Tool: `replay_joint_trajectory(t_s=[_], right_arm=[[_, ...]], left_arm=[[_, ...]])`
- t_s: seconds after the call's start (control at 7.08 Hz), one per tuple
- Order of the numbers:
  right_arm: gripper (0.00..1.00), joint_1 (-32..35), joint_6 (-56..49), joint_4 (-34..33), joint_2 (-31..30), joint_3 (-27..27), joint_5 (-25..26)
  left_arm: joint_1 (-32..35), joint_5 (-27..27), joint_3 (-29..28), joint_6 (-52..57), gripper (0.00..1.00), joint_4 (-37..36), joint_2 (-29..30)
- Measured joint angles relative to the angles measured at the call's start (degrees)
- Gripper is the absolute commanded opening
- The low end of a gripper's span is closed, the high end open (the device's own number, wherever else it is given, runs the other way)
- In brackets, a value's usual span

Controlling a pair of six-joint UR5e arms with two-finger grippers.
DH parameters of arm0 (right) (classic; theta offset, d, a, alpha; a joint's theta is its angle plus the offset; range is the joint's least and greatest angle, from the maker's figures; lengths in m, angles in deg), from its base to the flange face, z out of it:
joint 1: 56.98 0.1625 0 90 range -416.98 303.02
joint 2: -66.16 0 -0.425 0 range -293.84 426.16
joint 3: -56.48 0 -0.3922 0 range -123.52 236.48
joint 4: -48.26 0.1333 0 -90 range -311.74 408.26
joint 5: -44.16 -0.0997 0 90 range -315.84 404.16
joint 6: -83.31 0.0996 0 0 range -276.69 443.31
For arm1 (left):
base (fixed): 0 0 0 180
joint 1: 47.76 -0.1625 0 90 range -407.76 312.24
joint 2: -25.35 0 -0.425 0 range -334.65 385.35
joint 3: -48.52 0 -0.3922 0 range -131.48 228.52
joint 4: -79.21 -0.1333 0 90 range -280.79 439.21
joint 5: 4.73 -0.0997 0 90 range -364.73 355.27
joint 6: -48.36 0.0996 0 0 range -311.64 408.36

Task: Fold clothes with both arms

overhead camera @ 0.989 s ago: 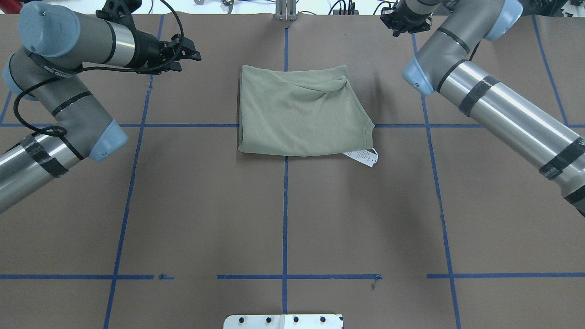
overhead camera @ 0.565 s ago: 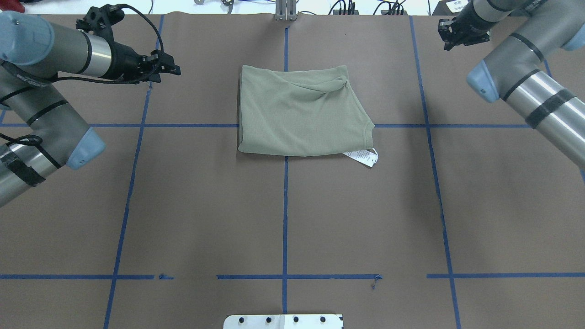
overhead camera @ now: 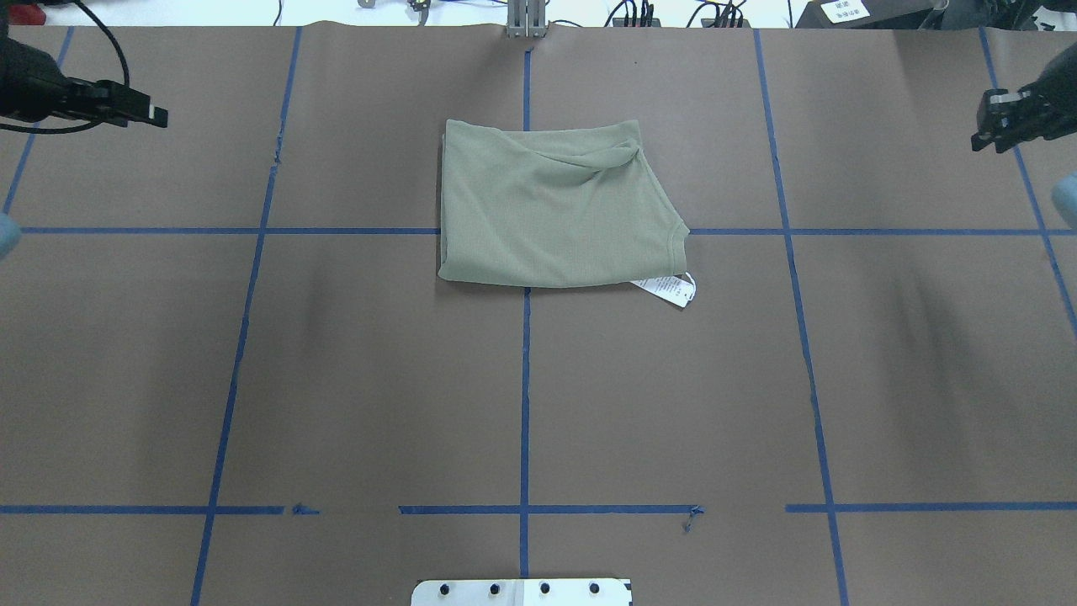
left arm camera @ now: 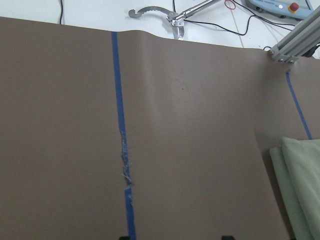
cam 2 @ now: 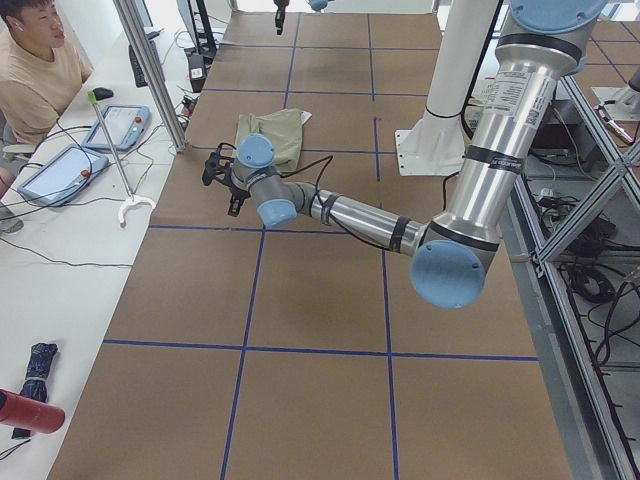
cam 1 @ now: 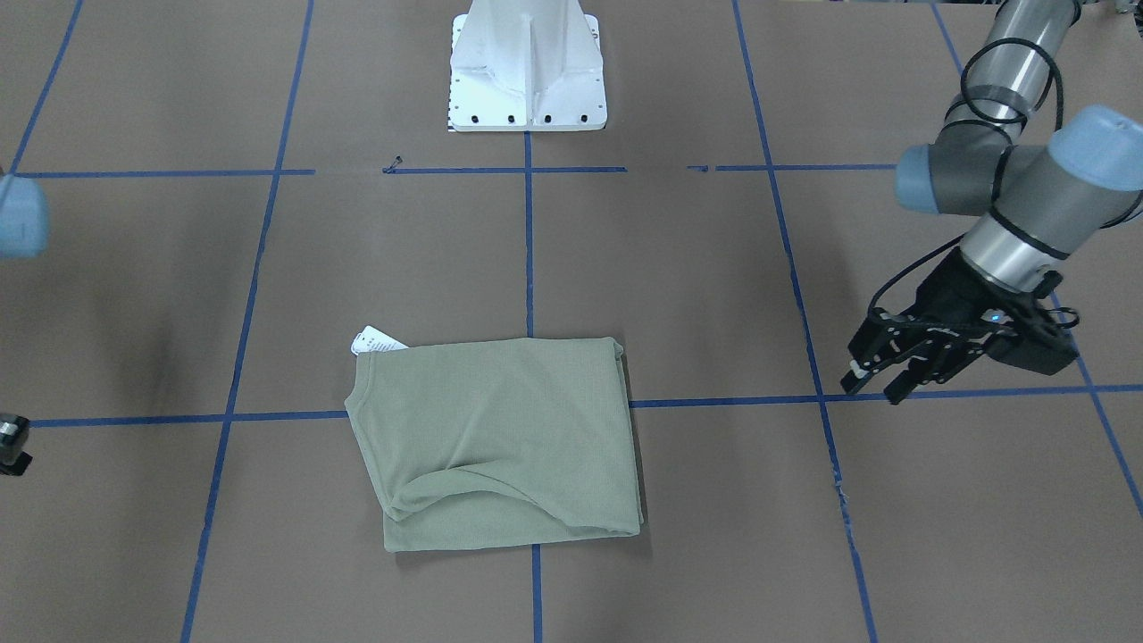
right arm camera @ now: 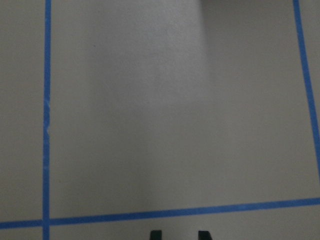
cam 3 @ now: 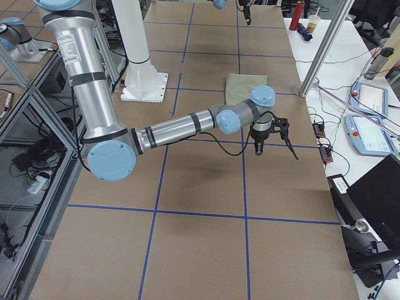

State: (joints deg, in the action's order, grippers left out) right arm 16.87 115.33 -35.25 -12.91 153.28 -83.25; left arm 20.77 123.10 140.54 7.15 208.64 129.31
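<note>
White base point(overhead camera: 522, 591) sits nearest, at the counter point(overhead camera: 362, 379) edge. Past it, abt mid-counter, the green shirt point(overhead camera: 547, 210) lies flat, folded to a rough rectangle, w/ a white tag point(overhead camera: 669, 289) poking out at its near right corner. Level w/ the shirt's far edge and well off to its left, the left pincer point(cam 1: 871, 389) hangs open. Well off to the shirt's right is the right pincer point(overhead camera: 986, 141), jaws slightly apart, clear of the cloth.

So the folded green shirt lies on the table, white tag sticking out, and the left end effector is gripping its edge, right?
No. The left end effector grips nothing: it hangs open, well clear of the shirt, as the front-facing view shows. The shirt does lie folded on the table, white tag sticking out.
</note>
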Motion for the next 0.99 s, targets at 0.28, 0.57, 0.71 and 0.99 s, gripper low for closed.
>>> replay_joint_trajectory(t_s=[0.28, 0.57, 0.71, 0.99], right_arm=[[1.0, 4.38, -9.82, -3.93, -10.2, 7.52, -1.57], [1.0, 7.83, -14.32, -4.53, -16.15, 10.52, -4.06], [1.0, 8.54, -16.06, -4.63, -17.77, 11.02, -4.42], [1.0, 8.97, -19.34, -5.73, -18.68, 11.58, -4.49]], left_arm=[[6.68, 0.77, 7.15, 19.28, 0.85, -13.77, -5.75], [11.21, 4.11, 10.69, 30.41, 1.0, -20.34, -13.47], [12.04, 6.54, 10.84, 32.01, 1.0, -21.28, -15.97], [14.73, 8.09, 10.77, 34.74, 1.0, -22.19, -17.58]])
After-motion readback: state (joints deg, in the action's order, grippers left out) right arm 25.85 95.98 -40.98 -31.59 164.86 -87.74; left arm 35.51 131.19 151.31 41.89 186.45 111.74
